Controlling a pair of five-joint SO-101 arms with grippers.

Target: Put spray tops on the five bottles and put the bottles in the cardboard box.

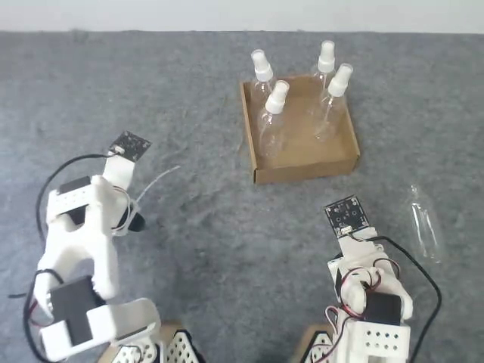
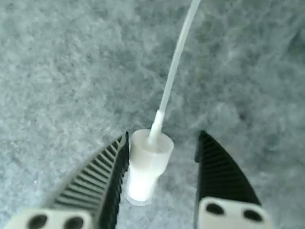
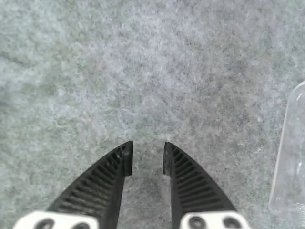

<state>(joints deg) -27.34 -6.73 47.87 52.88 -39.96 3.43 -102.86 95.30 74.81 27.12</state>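
A white spray top lies on the grey carpet with its thin dip tube pointing away from my left gripper. That gripper is open around the top; one finger touches it and the other stands apart. In the high view the tube sticks out from the left gripper. A clear bottle without a top lies on its side at the right. My right gripper hangs over bare carpet, slightly open and holding nothing, with that bottle beside it. The cardboard box holds several capped bottles.
The right arm sits at the front right and the left arm at the front left. Grey carpet covers the whole table, with open room between the arms and the box.
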